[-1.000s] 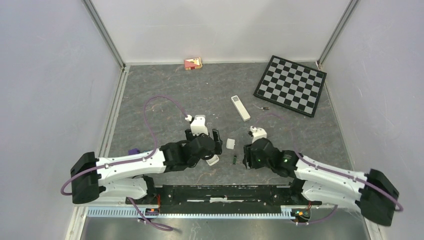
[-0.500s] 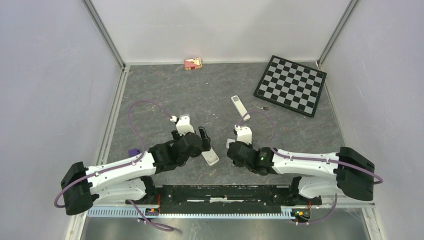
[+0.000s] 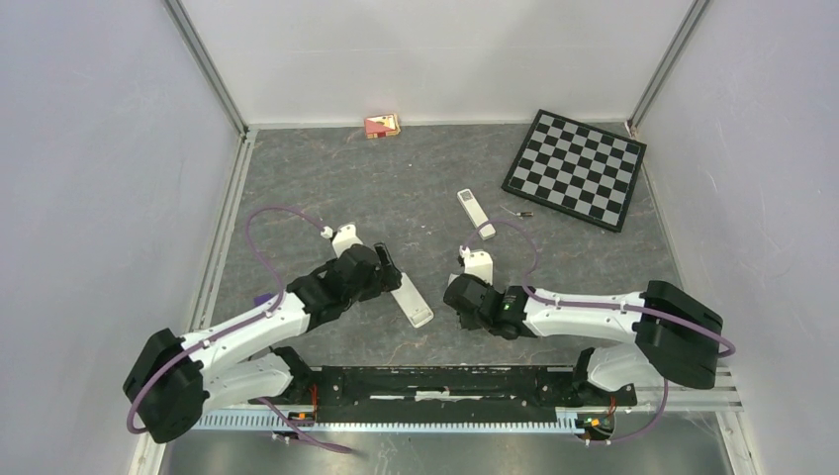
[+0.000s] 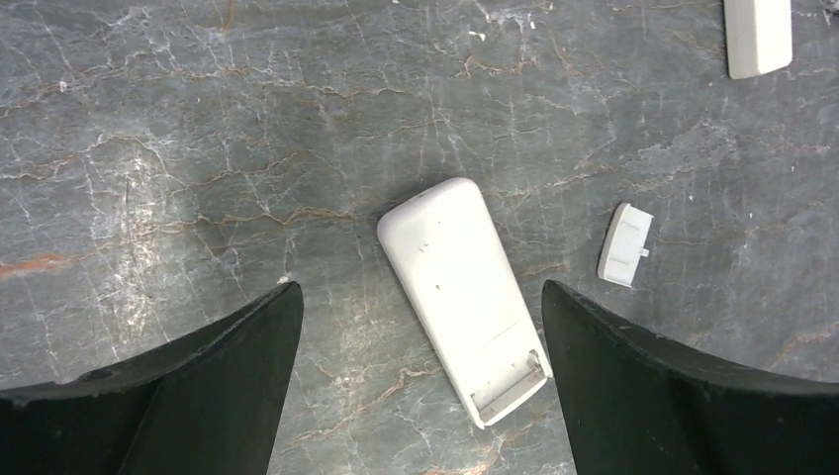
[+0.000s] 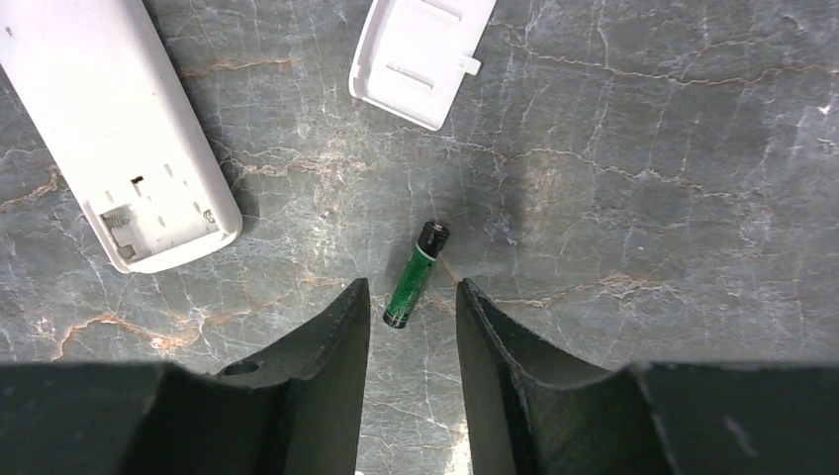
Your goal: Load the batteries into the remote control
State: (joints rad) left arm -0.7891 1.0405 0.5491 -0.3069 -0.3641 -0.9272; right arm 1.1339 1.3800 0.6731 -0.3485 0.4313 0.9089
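1. The right tool (image 5: 412,292) hangs low over the grey marbled table (image 3: 326,178). Its two dark fingers are part-way apart and straddle the lower end of a green-and-black battery (image 5: 416,275). Neither finger appears to touch it, so nothing is gripped.
2. The battery lies flat on the table, just beside the white remote control (image 5: 119,129) and near the detached battery cover (image 5: 420,54), close to where it must go.
3. The remote lies back-up, with its empty battery bay (image 5: 148,213) exposed at the end nearest the arms' bases. A spring contact shows inside.
4. The left tool (image 4: 418,297) hovers above the remote with its fingers spread wide, holding nothing. It seems placed to steady the body during loading.
5. Farther back, a second white remote (image 3: 476,213) and a small thin-shafted object lie near a chessboard (image 3: 574,168), well apart from the work.
6. By the look of it, loading has not begun: the bay is empty, and picking up the first battery is the step in hand.
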